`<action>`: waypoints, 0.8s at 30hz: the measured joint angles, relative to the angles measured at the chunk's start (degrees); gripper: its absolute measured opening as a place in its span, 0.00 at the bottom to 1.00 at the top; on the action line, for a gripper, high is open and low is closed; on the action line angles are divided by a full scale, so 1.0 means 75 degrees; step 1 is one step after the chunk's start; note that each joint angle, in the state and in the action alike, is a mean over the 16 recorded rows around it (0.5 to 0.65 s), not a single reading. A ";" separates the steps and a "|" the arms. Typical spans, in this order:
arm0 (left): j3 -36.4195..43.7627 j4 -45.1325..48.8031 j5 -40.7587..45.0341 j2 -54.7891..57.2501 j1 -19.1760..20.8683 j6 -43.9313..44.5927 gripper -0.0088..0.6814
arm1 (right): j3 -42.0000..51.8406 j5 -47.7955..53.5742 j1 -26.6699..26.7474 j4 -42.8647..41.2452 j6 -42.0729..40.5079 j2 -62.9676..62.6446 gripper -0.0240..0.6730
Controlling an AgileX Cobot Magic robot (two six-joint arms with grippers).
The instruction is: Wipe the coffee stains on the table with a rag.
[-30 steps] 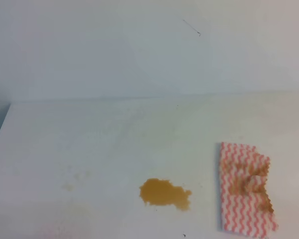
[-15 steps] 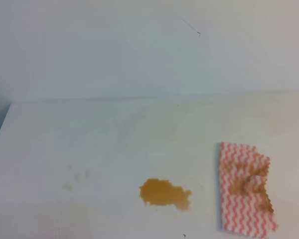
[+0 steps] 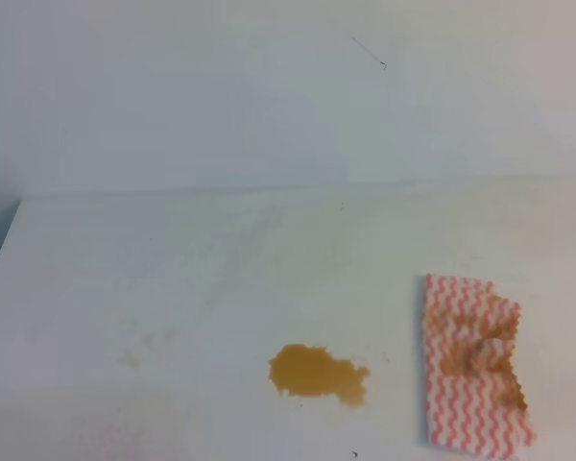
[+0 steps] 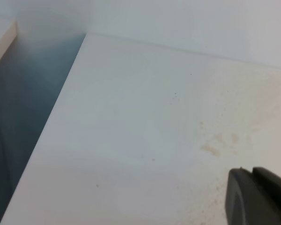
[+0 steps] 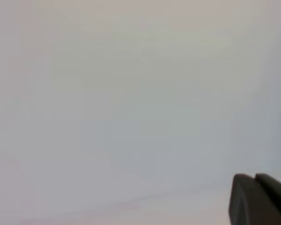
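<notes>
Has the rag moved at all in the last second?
No. In the exterior high view the rag lies at the same spot to the right of the big coffee stain, with the same gap of bare table between them.

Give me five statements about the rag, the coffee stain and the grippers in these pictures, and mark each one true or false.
1. The rag lies to the right of the coffee stains in the high view. True.
2. The rag covers the amber blotch. False: the two lie apart, with bare table between them.
3. The rag carries brown blotches. True.
4. A gripper holds the rag. False: no arm shows in the high view, and the rag lies flat and alone.
5. The left wrist view shows the big amber blotch. False: it shows only faint tan specks and a dark part of the left gripper.
</notes>
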 joint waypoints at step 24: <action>0.0000 0.0000 0.0000 0.0000 0.0000 0.0000 0.01 | -0.3871 0.1371 0.0000 0.1172 0.0145 0.1069 0.03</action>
